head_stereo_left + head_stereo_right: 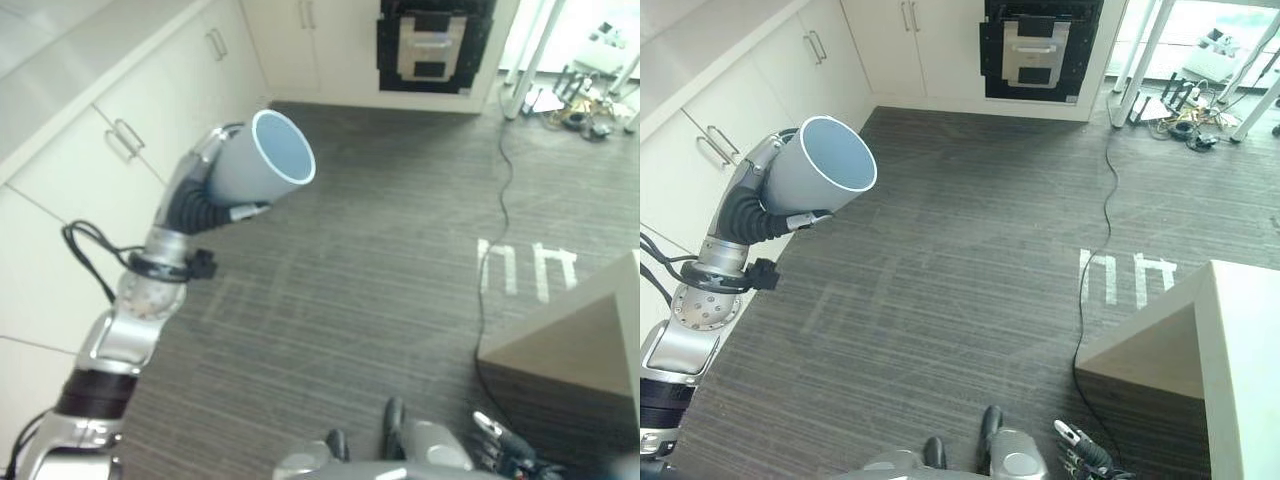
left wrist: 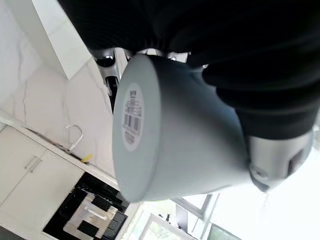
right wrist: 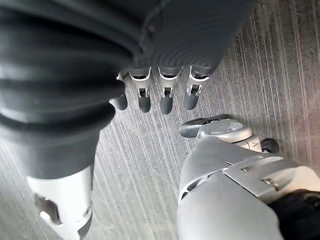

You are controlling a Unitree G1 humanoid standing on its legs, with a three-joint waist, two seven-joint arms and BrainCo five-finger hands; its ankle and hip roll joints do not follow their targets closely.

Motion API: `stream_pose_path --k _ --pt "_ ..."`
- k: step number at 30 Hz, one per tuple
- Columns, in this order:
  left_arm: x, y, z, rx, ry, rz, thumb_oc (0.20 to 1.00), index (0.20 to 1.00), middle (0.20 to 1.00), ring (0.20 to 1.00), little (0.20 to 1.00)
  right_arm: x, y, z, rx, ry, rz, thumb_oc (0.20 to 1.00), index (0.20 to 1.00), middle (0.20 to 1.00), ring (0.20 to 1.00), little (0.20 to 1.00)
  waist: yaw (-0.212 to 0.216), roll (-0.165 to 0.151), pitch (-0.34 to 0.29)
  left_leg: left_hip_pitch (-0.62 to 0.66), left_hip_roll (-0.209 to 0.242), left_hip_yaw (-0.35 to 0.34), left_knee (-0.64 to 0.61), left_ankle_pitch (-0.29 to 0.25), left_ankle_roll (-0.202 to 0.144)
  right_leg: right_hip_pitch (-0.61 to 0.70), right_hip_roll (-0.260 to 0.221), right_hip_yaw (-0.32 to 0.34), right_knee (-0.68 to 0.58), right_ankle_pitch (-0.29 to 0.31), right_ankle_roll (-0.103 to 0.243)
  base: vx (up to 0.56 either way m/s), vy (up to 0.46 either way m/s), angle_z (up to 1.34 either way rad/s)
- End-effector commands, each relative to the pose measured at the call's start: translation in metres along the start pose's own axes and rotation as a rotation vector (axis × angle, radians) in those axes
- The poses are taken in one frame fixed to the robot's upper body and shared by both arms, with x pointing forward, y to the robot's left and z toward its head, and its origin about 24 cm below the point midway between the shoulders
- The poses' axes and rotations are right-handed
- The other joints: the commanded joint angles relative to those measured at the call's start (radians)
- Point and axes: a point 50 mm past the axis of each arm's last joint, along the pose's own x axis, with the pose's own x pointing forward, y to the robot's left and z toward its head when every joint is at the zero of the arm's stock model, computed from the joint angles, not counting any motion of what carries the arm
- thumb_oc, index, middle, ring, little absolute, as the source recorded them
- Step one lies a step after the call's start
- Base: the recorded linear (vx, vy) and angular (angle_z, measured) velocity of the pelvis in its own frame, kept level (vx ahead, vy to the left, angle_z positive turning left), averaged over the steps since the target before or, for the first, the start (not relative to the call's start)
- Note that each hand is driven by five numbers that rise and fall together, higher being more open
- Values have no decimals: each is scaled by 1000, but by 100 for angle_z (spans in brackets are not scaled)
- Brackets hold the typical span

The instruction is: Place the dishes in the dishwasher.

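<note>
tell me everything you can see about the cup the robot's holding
The cup is plain pale grey, matte, plastic-looking, widening from a flat base to a round rim. It is empty, its inside light blue-grey. A barcode sticker sits on its base. The left hand grips it, tilted, mouth up and away from the arm, above the floor beside the cabinets.

I see a dark grey striped carpet floor [image 1: 970,250] with white painted marks [image 1: 1127,275] on it, and a thin black cord [image 1: 1102,210] trailing across it past those marks. White cabinet doors with slim metal handles [image 1: 125,140] line the side under a pale countertop [image 1: 60,70]. At the far wall sits a black, silver-fronted built-in appliance [image 1: 1035,48], with white table legs [image 1: 1140,70] and a tangle of cables [image 1: 1190,125] near it. A beige block-shaped counter corner [image 1: 1210,340] juts in close by
</note>
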Motion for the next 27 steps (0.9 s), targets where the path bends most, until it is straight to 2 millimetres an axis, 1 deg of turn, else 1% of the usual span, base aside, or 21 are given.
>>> stream_pose_path --k 1,3,5,7,8,9,12,13,14,15,16,17,18,19,20,21,22,23,24,25,27 --pt "28 -29 14 -146 -72 39 200 200 200 200 200 10 17 2 -96 -5 -9 1000 1000 1000 1000 1000 -47 -18 -12 -99 33 17 -3 73 -56 128 -34 61 -103 -44 125 4 -20 -11" --pt "28 -30 16 -156 -77 38 200 200 200 200 200 9 15 4 -58 -18 -11 1000 1000 1000 1000 1000 -47 -17 -14 -106 31 1 16 66 -55 128 -26 69 -89 -60 115 -2 -64 3" --pt "30 -28 17 -167 -74 48 200 200 200 200 200 8 12 7 -136 -17 -21 1000 1000 1000 1000 1000 -57 -20 -11 -126 35 7 79 45 -56 127 -22 72 -60 -83 99 -13 -79 -2" --pt "29 -24 16 -174 -67 65 200 200 200 200 200 8 12 7 -171 -13 -28 1000 1000 1000 1000 1000 -59 -31 -9 -141 29 31 164 -2 -41 122 -36 55 -39 -92 93 22 -88 1" --pt "29 -22 15 -179 -65 74 200 200 200 200 200 8 10 7 -181 -10 -52 1000 1000 1000 1000 1000 -55 -48 -3 -176 34 64 270 -27 -35 128 -54 35 -31 -91 85 56 -106 14" --pt "29 -21 15 -182 -66 75 200 200 200 200 200 7 9 6 -175 -5 -58 1000 1000 1000 1000 1000 -53 -49 3 -197 46 67 304 -22 -41 132 -52 30 -29 -93 82 90 -88 21" --pt "28 -20 16 -182 -65 64 200 200 200 200 200 4 0 4 -173 12 -83 1000 1000 1000 1000 1000 -44 -37 20 -215 88 72 262 43 -68 151 -40 21 -26 -102 79 248 56 19" --pt "26 -22 16 -180 -54 64 200 200 200 200 200 2 -4 4 -175 18 -91 1000 1000 1000 1000 1000 -36 -23 24 -221 124 62 171 122 -95 172 -33 21 -39 -108 82 412 172 6" --pt "24 -22 15 -182 -46 66 200 200 200 200 200 1 -6 3 -174 21 -96 1000 1000 1000 1000 1000 -33 -19 27 -221 142 62 127 159 -106 187 -34 20 -50 -110 83 499 237 8" --pt "22 -23 14 -184 -39 68 200 200 200 200 200 0 -8 3 -175 27 -104 1000 1000 1000 1000 1000 -30 -13 30 -234 176 70 85 206 -121 202 -40 15 -60 -112 85 345 176 -4" --pt "22 -24 14 -185 -35 70 200 200 200 200 200 -1 -9 3 -177 31 -109 1000 1000 1000 1000 1000 -29 -12 32 -238 188 75 68 227 -128 208 -43 13 -64 -113 85 589 368 -21" --pt "18 -24 10 -194 -21 70 200 200 200 200 200 -3 -14 2 -189 39 -127 1000 1000 1000 1000 1000 -27 -5 39 -274 246 107 47 281 -149 223 -69 -6 -44 -128 91 603 369 -29" --pt "16 -24 10 -195 -20 68 200 200 200 200 200 -4 -15 2 -193 38 -132 1000 1000 1000 1000 1000 -29 -7 38 -270 247 102 50 269 -160 231 -82 -6 -28 -148 96 642 431 -27" --pt "15 -24 9 -193 -22 67 200 200 200 200 200 -4 -15 3 -198 35 -134 1000 1000 1000 1000 1000 -30 -2 38 -270 252 108 57 261 -159 226 -89 -11 -4 -158 99 444 350 -21" --pt "13 -24 9 -187 -23 70 200 200 200 200 200 -3 -14 4 -199 28 -140 1000 1000 1000 1000 1000 -29 2 37 -266 247 109 66 233 -153 215 -107 -14 48 -184 107 386 353 -27" --pt "13 -24 9 -186 -23 67 200 200 200 200 200 -3 -14 4 -189 25 -146 1000 1000 1000 1000 1000 -26 4 37 -269 246 103 73 226 -151 214 -116 -13 67 -193 107 445 428 -35" --pt "12 -25 8 -179 -18 55 200 200 200 200 200 -3 -16 5 -150 11 -166 1000 1000 1000 1000 1000 -17 5 39 -286 227 93 105 208 -132 214 -130 -10 103 -208 109 463 390 -36" --pt "13 -27 8 -175 -20 40 200 200 200 200 200 -4 -16 3 -119 9 -171 1000 1000 1000 1000 1000 -6 -2 33 -299 193 57 137 177 -120 229 -144 -1 113 -217 119 465 383 -39" --pt "13 -28 8 -180 -25 32 200 200 200 200 200 -4 -16 2 -107 7 -173 1000 1000 1000 1000 1000 -2 -5 28 -302 175 52 149 161 -112 237 -153 -3 120 -221 129 487 363 -35" --pt "15 -32 10 -176 -37 14 200 200 200 200 200 -4 -14 -2 -111 8 -170 1000 1000 1000 1000 1000 2 -9 18 -295 140 44 152 140 -93 239 -172 -4 149 -229 141 446 380 -37" --pt "17 -36 12 -174 -54 -8 200 200 200 200 200 -3 -11 -7 -110 -8 -172 1000 1000 1000 1000 1000 1 -10 8 -277 92 47 144 115 -55 231 -203 -5 246 -205 163 464 470 -13"
